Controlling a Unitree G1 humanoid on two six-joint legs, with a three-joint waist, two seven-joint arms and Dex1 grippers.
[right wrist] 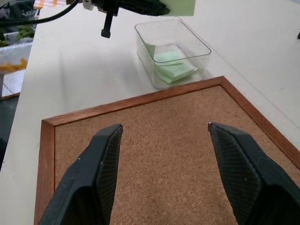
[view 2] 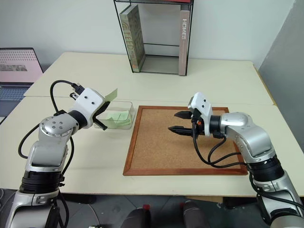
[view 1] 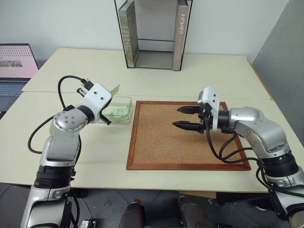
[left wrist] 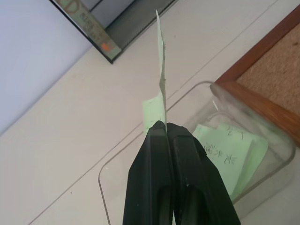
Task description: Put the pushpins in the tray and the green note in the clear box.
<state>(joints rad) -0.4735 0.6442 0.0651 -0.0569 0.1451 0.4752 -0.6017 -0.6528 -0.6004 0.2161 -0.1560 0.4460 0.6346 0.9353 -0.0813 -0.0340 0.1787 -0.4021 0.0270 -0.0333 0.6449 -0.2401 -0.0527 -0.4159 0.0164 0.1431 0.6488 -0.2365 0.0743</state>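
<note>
My left gripper is shut on a pale green note, which stands up on edge from its fingertips. It holds the green note above the far-left rim of the clear box. Other green slips lie flat inside the box. My right gripper hovers open over the corkboard, pointing left toward the box with nothing between its fingers. The pushpins and the tray are out of view.
The wood-framed corkboard lies right of the box, its cork bare. A tall black wire-framed bookstand with books stands at the table's far side. A laptop sits at the far left.
</note>
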